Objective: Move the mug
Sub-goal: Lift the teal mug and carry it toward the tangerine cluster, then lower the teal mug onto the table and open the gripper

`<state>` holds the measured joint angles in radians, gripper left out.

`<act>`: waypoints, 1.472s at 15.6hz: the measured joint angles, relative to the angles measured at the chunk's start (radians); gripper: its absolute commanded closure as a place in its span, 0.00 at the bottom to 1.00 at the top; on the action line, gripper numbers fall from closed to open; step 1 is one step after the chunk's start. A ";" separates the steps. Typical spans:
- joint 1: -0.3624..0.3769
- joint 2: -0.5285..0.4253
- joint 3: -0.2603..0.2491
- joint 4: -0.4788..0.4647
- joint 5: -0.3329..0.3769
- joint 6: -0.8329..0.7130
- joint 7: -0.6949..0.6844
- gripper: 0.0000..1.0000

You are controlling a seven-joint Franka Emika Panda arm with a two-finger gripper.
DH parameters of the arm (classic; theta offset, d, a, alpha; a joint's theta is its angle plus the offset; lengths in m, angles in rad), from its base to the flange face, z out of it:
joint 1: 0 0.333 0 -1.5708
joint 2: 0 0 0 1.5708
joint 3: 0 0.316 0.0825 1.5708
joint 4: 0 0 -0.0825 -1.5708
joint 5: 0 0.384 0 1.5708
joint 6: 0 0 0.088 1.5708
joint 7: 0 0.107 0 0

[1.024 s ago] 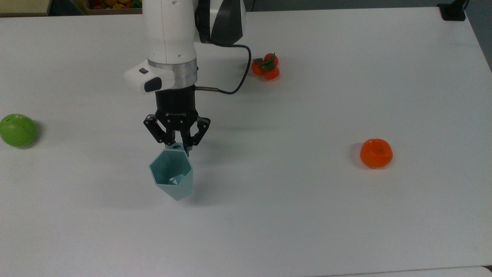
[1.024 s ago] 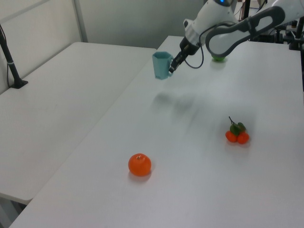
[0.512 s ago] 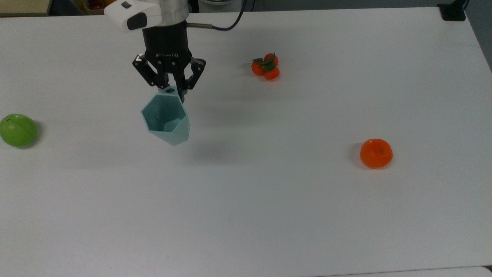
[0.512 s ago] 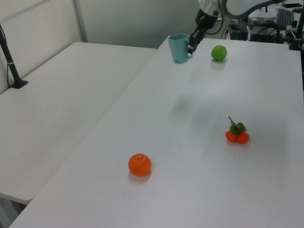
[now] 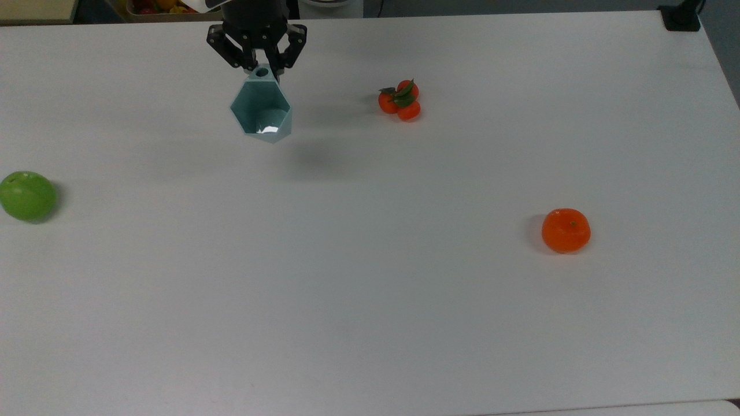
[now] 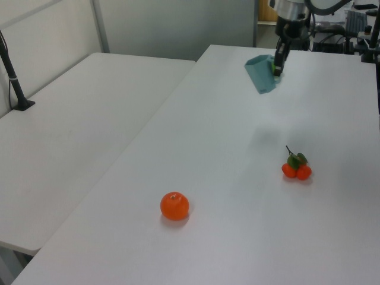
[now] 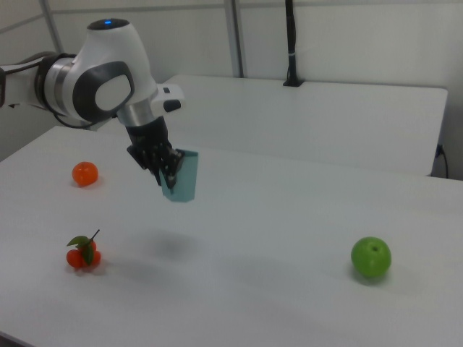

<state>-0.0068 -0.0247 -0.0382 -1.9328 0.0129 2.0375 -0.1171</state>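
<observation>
The pale teal faceted mug [image 5: 261, 110] hangs tilted in the air above the white table [image 5: 370, 300], near the top view's upper left. My gripper [image 5: 261, 70] is shut on its small tab handle. In the left view the mug [image 6: 260, 73] hangs at the upper right under the gripper [image 6: 275, 65]. The right view has the mug [image 7: 182, 176] to the right of the gripper [image 7: 167, 179], well above the tabletop, with its shadow on the table below.
A green apple [image 5: 26, 195] lies at the top view's far left. A cluster of small tangerines with leaves [image 5: 400, 100] sits right of the mug. A single orange [image 5: 565, 230] rests at the top view's right. A second white table [image 6: 65, 130] adjoins in the left view.
The gripper has carried the mug up and toward the top view's upper edge; the mug has tipped over more. The fruits have not moved.
</observation>
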 measured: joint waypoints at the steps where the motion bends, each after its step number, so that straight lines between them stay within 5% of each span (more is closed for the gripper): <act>1: -0.003 -0.018 -0.011 -0.032 0.000 -0.003 -0.027 1.00; 6: -0.005 -0.074 -0.052 -0.205 0.000 0.038 -0.123 1.00; 17: 0.000 -0.087 -0.054 -0.484 0.000 0.448 -0.138 1.00; 20: 0.001 -0.090 -0.054 -0.500 0.000 0.478 -0.141 0.95; 23: 0.001 -0.094 -0.054 -0.508 0.000 0.486 -0.143 0.74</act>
<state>-0.0053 -0.1192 -0.0919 -2.4411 0.0129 2.5240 -0.2596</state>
